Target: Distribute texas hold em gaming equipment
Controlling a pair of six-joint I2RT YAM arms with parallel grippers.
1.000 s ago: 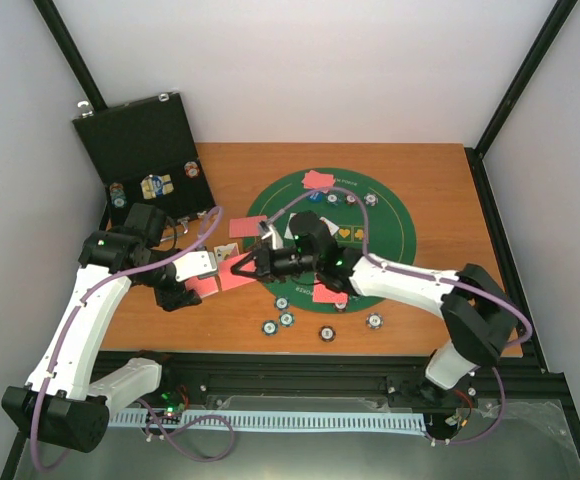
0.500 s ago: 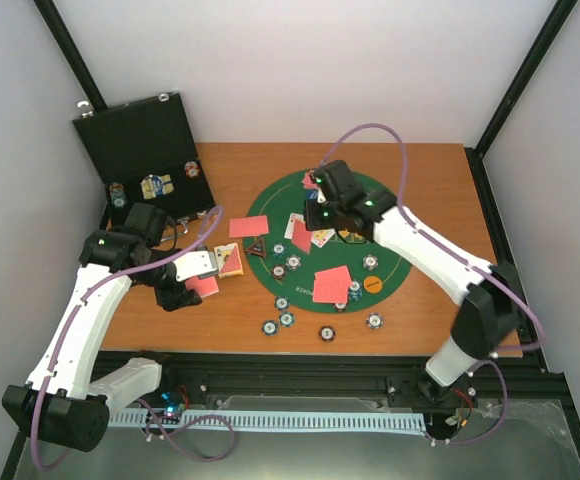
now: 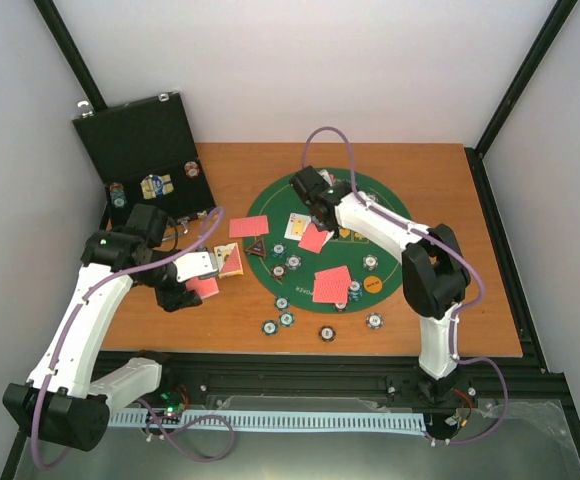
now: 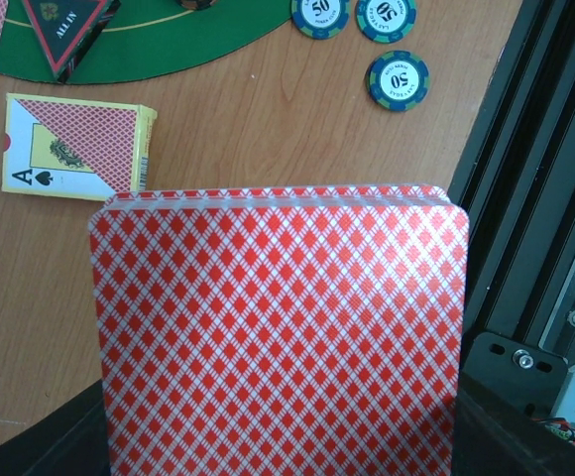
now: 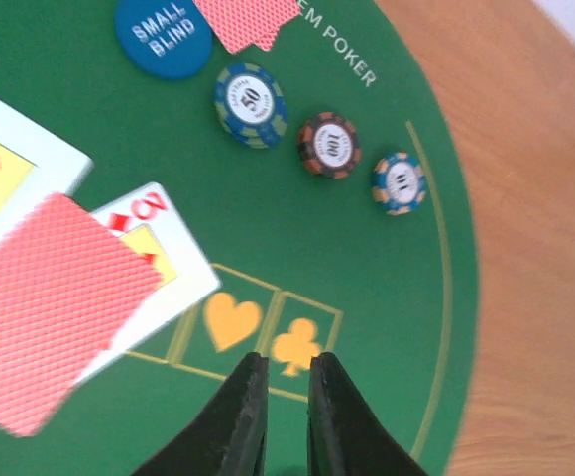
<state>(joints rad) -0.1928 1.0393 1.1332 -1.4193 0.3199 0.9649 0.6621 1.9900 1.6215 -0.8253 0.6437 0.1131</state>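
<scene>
- We see the deck (image 4: pixel 278 337), red backs toward the wrist camera, clamped upright in the left hand (image 3: pixel 200 274). It is held above the bare surface (image 3: pixel 440 190), near the left edge of the mat (image 3: pixel 270 205).
- The left hand is closed on the deck's sides. Its fingers are mostly hidden behind the cards.
- The right hand (image 5: pixel 286 362) hangs over the far half of the mat. Its fingers are a narrow slit apart with nothing between them, and the tips are by the printed heart and club.
- Left of it, a face-down card (image 5: pixel 55 307) lies tilted across face-up cards (image 5: pixel 159 248).
- Beyond, the blue button (image 5: pixel 164 35), marked SMALL BLIND, lies on the mat, with three chips (image 5: pixel 251 104) in a row to its right.
- On the mat's near part lies a red-backed pair (image 3: pixel 332 284), with the orange button (image 3: pixel 372 284) just beside it.
- The triangle marker (image 4: pixel 69 30) sits at the mat's left edge, and a card box (image 4: pixel 74 144) lies on the wood near the deck.
- Loose chips (image 3: pixel 285 320) lie on the wood off the mat's near edge.
- The case (image 3: pixel 140 140) stands open at the far left corner.
</scene>
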